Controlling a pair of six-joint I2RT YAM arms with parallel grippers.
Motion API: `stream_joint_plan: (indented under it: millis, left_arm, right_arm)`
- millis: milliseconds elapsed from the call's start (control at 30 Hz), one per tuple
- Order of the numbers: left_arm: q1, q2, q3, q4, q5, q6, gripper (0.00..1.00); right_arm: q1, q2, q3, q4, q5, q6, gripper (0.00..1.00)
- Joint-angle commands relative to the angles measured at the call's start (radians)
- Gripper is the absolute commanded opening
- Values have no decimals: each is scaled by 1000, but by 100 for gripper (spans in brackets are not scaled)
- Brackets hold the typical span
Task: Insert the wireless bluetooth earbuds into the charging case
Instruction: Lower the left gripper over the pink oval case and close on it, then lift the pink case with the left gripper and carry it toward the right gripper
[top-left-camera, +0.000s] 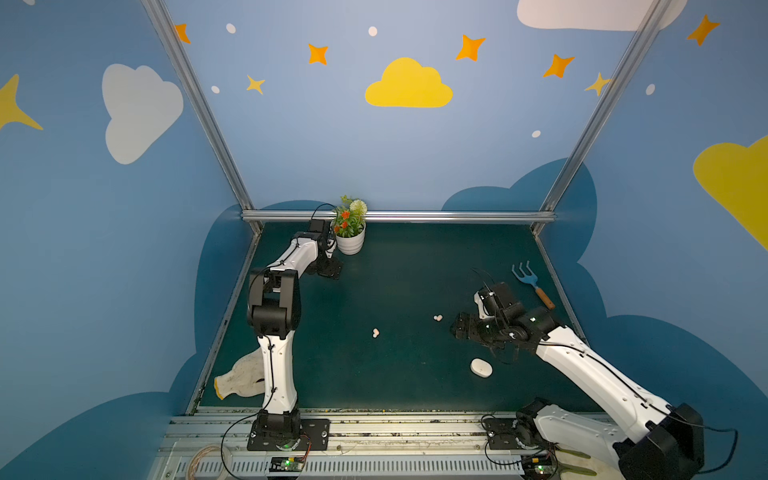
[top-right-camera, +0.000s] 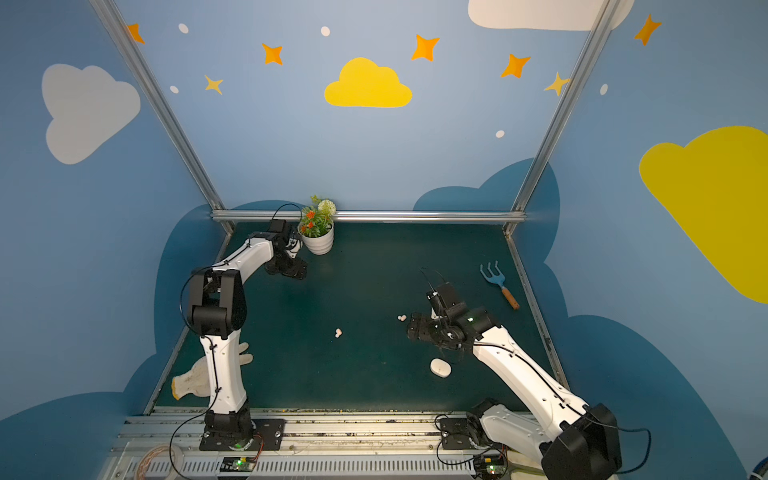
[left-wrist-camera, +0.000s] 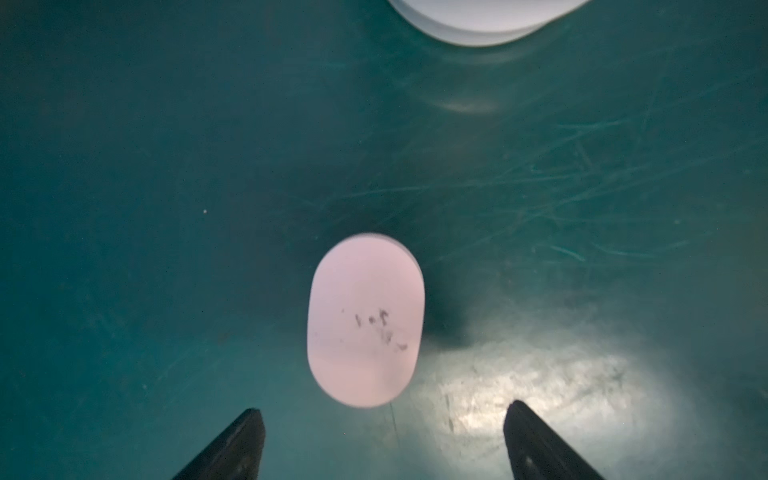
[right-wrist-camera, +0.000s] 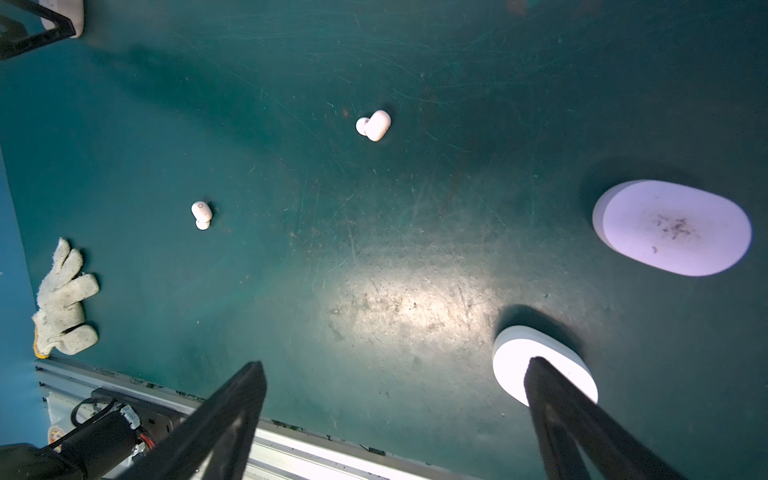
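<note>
Left tool (top-left-camera: 329, 269) is hanging low at the back left of the bench (top-left-camera: 395, 395), just beside the white flower pot (top-left-camera: 350, 243). Its black fingers (left-wrist-camera: 232, 449) are standing spread wide and gripping nothing. The left wrist view is showing a pale pink case (left-wrist-camera: 365, 320) lying shut on the green surface, right ahead of the gap between those fingers, with dark smudges on its lid. Both top views are hiding it behind the arm.

Over on the right, the right tool (right-wrist-camera: 395, 363) is hovering above the bench, its jaws spread wide and empty as well. The earbuds are lying loose, outside any case. One whitish earbud (top-left-camera: 375, 333) is sitting near the middle of the bench. A second earbud (top-left-camera: 437, 318) is resting a little further back, near the right tool.

A whitish case (top-left-camera: 481, 368) is lying shut in front of that tool. The right wrist view is also picking up a smudged lilac case (right-wrist-camera: 673, 226), closed too. A work glove (top-left-camera: 245, 376) is lying at the front left edge, and a blue hand rake (top-left-camera: 532, 282) is sitting by the right edge.
</note>
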Motion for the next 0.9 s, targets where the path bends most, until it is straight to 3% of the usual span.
stream_joint_plan:
  millis: [0,467,867]
  left_arm:
    - [8,34,37,-37,13,4,87]
    - [11,128,136,-70,23,1,78]
    - [12,122,116,-47,32,-5,55]
  right_arm:
    - [-9,7,6,4,-15,-15,95]
    - [-27,8,-3,6,-30,-13,95]
    - [-36,-1,-18,9,-38,-12,95]
